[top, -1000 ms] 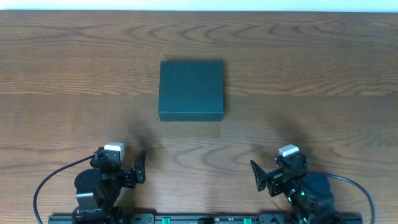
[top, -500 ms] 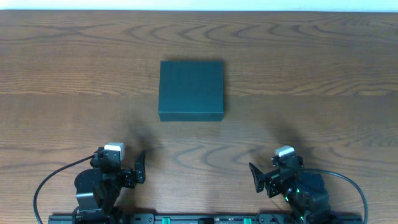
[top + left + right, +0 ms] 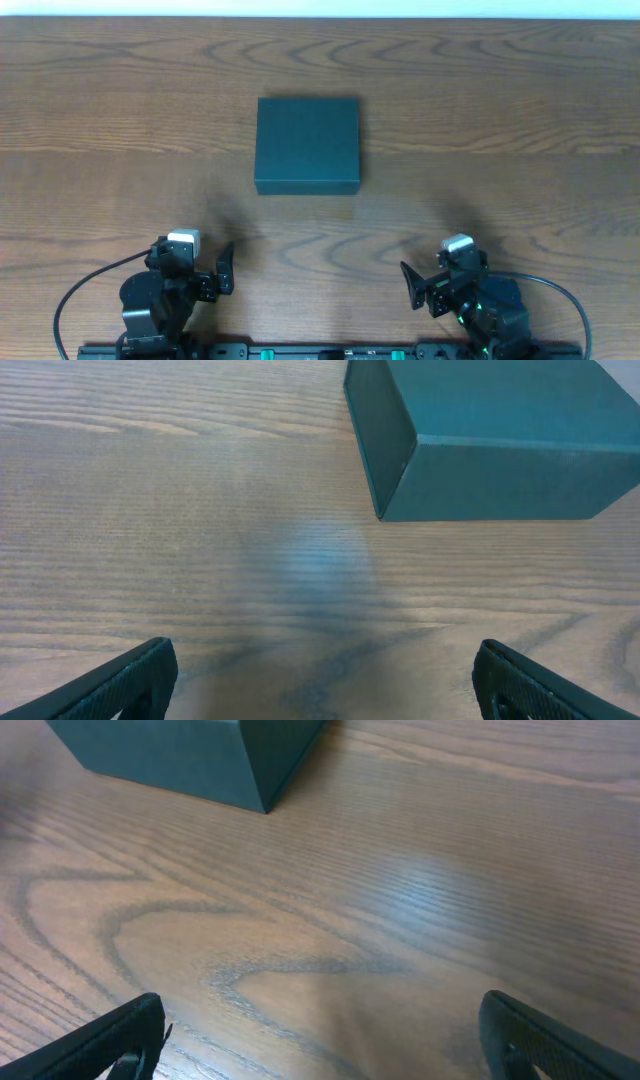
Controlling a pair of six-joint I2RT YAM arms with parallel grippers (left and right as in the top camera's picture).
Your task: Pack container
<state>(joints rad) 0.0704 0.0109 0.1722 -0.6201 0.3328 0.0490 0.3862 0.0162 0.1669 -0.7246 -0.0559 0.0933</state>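
Waiting low at the near edge of the table, left gripper is spread wide, holding nothing, parked out of the way. Mid-table the container sits lid down, well apart from both arms, likely staged where either can reach. Further over, right gripper is likewise spread wide, empty, pointed toward it.

The left arm and right arm are black, each topped by a pale grey block and trailing a thin black cable.
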